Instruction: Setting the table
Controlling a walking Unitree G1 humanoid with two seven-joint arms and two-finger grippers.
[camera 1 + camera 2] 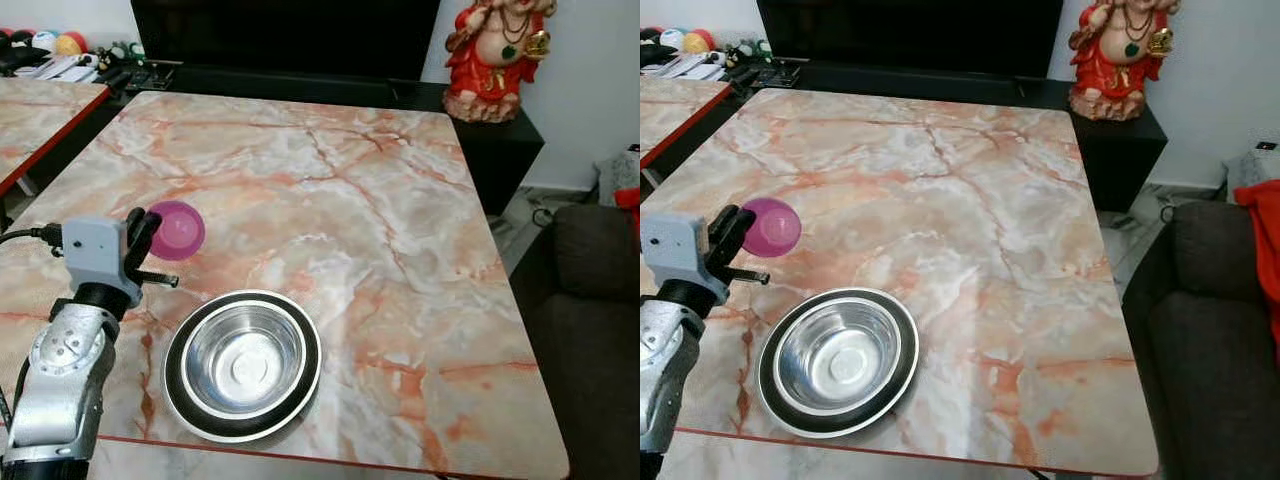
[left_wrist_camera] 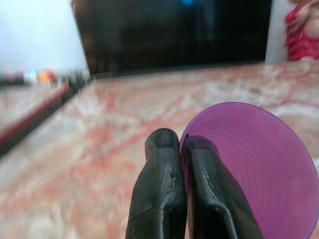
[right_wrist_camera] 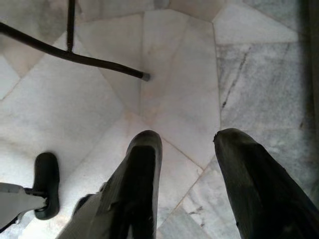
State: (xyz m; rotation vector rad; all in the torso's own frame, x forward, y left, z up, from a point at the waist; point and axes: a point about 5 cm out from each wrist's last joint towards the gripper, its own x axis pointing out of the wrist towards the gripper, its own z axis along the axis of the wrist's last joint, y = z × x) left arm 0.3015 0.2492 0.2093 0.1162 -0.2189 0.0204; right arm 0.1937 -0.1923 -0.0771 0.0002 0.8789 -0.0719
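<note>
A small purple cup (image 1: 177,230) hangs tilted just over the marble table (image 1: 330,190) near its left side. My left gripper (image 1: 143,232) is shut on the cup's rim; in the left wrist view the two black fingers (image 2: 164,199) pinch the purple wall (image 2: 259,164) between them. A steel bowl (image 1: 243,360) sits inside a black-rimmed plate (image 1: 190,400) near the table's front edge, to the right of my left arm. My right gripper (image 3: 187,149) hangs open over the pale tiled floor, holding nothing.
A red figurine (image 1: 495,60) stands on a black cabinet (image 1: 500,140) past the table's far right corner, beside a dark TV screen (image 1: 285,35). A dark sofa (image 1: 590,330) lies to the right. A second marble table (image 1: 40,120) is at the left.
</note>
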